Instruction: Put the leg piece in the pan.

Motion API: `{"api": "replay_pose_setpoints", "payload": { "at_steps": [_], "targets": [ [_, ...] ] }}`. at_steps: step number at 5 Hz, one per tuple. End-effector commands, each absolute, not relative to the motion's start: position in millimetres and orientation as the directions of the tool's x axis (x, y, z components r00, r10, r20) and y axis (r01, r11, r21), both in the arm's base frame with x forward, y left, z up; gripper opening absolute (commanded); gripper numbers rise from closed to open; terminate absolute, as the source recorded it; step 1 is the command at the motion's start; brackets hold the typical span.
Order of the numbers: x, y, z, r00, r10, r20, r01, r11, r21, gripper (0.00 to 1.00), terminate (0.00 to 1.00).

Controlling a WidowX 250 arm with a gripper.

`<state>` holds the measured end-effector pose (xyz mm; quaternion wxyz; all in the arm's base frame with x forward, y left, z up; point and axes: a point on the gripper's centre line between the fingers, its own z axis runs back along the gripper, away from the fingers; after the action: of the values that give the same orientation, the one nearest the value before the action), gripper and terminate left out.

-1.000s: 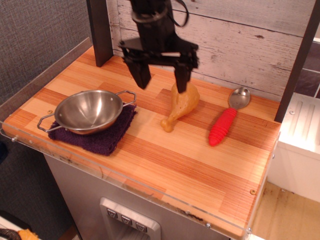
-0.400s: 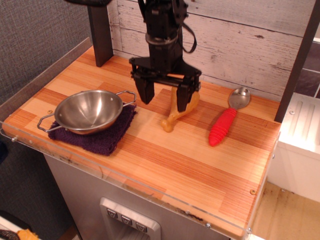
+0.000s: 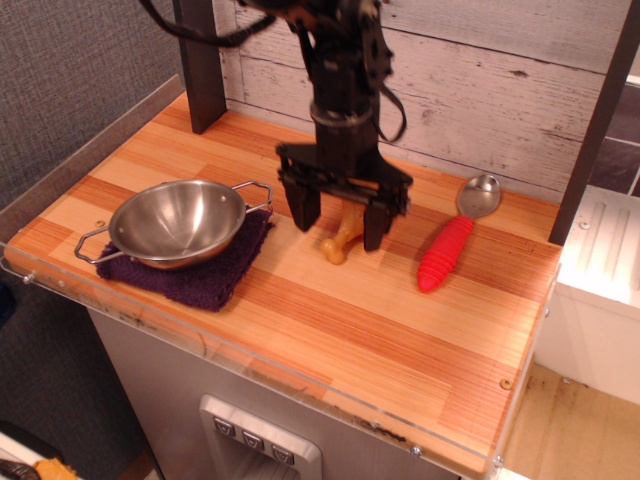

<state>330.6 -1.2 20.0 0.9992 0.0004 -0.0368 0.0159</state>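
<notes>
Pincer (image 3: 340,218) spread wide, black prongs straddling glossy tan leg piece (image 3: 340,240); shiny steel pan (image 3: 176,222) apart.

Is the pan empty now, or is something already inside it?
Empty. The pan shows only its bare steel inside; the leg piece lies on the table between the open gripper fingers.

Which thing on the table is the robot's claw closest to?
The chicken leg. The open claw sits right over it, a finger on each side. The pan and spoon are farther off.
</notes>
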Motion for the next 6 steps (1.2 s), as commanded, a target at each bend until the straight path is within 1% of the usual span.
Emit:
{"api": "replay_pose_setpoints", "payload": {
  "at_steps": [1,2,3,4,5,6],
  "targets": [
    [337,-6,18,0.995,0.029,0.095,-0.031,0.999,0.019,1.00,0.00],
    [337,-7,16,0.994,0.044,0.102,-0.046,0.999,0.009,0.00,0.00],
    [336,-8,17,0.994,0.028,0.101,-0.029,1.000,0.004,0.00,0.00],
    [339,-9,28,0.992,0.007,0.126,-0.004,1.000,-0.024,0.00,0.00],
    [349,-18,63,0.971,-0.008,0.240,0.032,0.995,-0.097,0.00,0.00],
    [337,-14,115,0.927,0.001,0.375,0.050,0.991,-0.127,0.00,0.00]
  ]
}}
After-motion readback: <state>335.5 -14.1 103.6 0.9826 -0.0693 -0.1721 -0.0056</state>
